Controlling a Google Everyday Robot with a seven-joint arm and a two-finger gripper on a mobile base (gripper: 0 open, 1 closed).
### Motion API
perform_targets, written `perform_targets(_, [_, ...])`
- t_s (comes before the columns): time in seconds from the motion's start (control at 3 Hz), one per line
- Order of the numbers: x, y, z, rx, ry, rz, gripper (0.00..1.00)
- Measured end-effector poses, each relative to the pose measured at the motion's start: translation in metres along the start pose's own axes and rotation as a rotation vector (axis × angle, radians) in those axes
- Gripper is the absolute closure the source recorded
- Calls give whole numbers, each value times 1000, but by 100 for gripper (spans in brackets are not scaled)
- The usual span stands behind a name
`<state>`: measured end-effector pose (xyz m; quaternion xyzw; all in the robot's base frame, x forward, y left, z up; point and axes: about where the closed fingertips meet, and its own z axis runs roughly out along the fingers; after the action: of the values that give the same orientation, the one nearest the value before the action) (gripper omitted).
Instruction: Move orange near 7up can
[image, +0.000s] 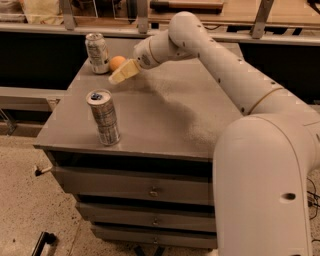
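Note:
The orange (117, 62) rests on the grey table top (165, 115) at its far left, just right of the 7up can (97, 52), which stands upright at the back left corner. No gap shows between orange and can. My gripper (123, 73) reaches in from the right on the white arm (215, 55) and sits right at the orange's front right side, low over the table. I cannot tell whether it touches the orange, but it is open and does not hold it.
A taller slim silver can with a blue-marked top (103, 117) stands upright near the table's front left edge. The table is a drawer cabinet (150, 190). A dark counter with a shelf rail (50, 25) runs behind it.

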<state>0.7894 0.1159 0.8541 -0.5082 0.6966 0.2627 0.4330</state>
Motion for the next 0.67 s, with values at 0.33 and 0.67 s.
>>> perform_targets(0.33, [-10, -2, -24, -6, -5, -29, 0])
perform_targets(0.67, [-26, -2, -63, -22, -6, -83, 0])
